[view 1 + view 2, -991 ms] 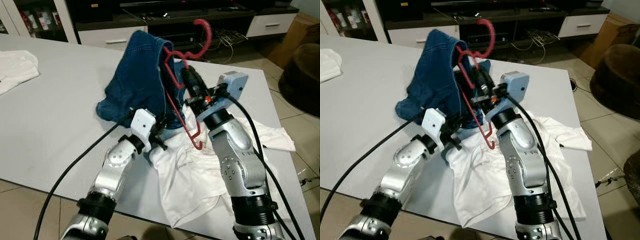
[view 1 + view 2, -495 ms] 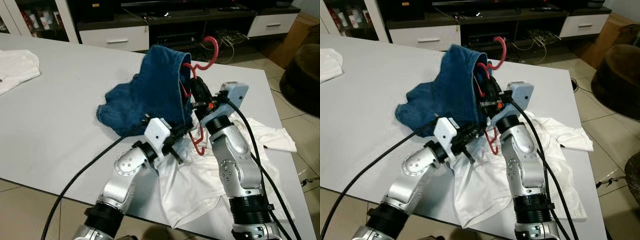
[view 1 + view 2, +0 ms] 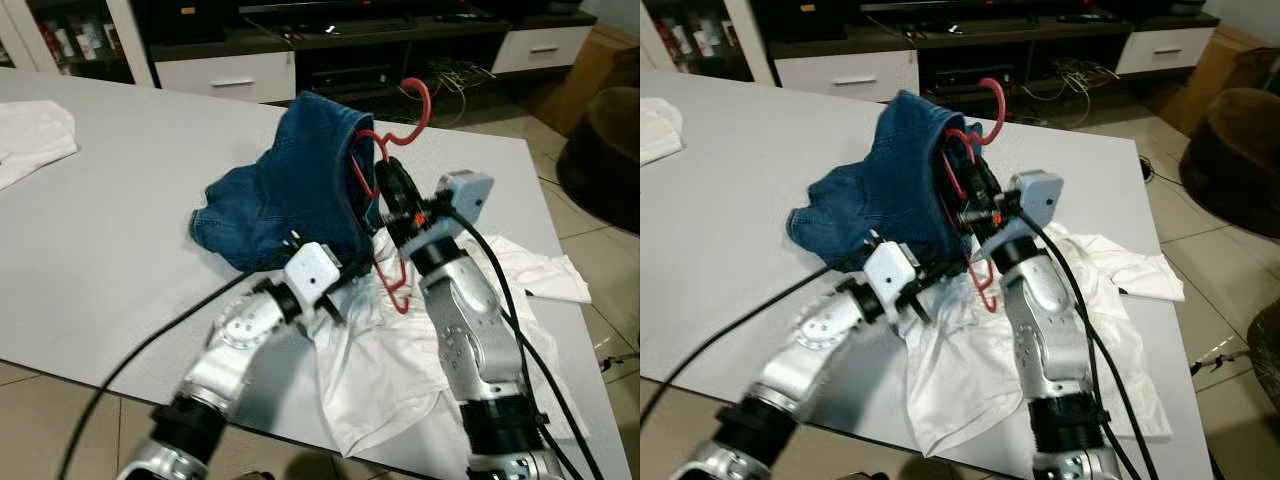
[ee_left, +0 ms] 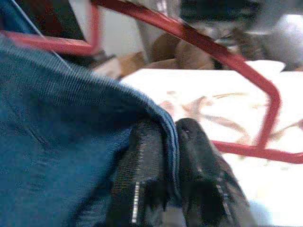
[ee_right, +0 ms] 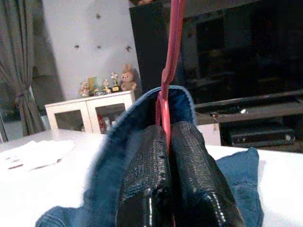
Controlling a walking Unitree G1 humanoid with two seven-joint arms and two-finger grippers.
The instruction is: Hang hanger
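One red hanger [image 3: 392,190] stands upright above the grey table [image 3: 110,240], its hook uppermost, with one end inside the open waist of one pair of blue jeans [image 3: 290,190]. The right gripper [image 3: 388,178] is clamped on the hanger's neck, fingers [image 5: 189,175] pressed together around the red bar. The left gripper [image 4: 163,156] pinches the jeans' hem between its two fingers. Two white garments lie on the table: one crumpled shirt [image 3: 400,350] beneath both arms, one [image 3: 30,135] at the far left edge.

I see a red hanger [image 3: 392,215], blue denim jeans [image 3: 285,190], a white shirt [image 3: 400,370] and a pale grey table [image 3: 100,230].
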